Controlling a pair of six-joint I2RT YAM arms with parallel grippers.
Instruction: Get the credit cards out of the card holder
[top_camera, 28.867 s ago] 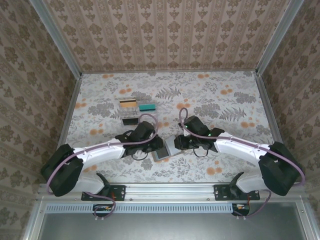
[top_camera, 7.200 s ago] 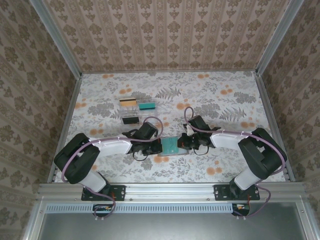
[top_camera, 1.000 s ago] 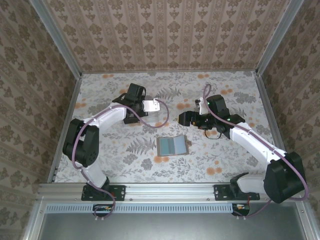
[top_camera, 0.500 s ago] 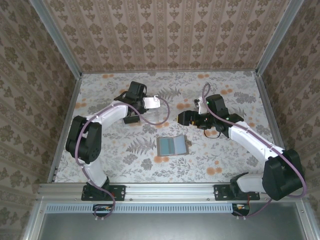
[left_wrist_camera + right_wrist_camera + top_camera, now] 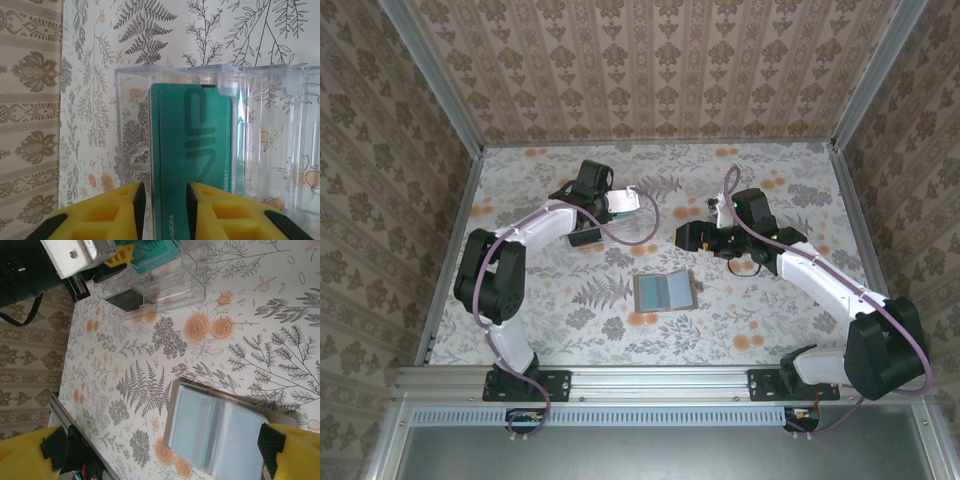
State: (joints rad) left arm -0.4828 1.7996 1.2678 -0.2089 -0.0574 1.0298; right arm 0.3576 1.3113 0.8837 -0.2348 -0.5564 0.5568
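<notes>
Card holder (image 5: 664, 291) open flat, long axis left-right, near, lower-left of wide-spread right gripper (image 5: 682, 237); left gripper (image 5: 165, 187), slightly parted, farther, at clear tray (image 5: 131, 125).

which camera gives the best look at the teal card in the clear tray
Left wrist: the teal card fills the centre, sitting in the clear tray, lettering readable, beyond the yellow fingers. Right wrist catches a teal sliver at its top edge, in the tray. In top external, the left arm hides it.
</notes>
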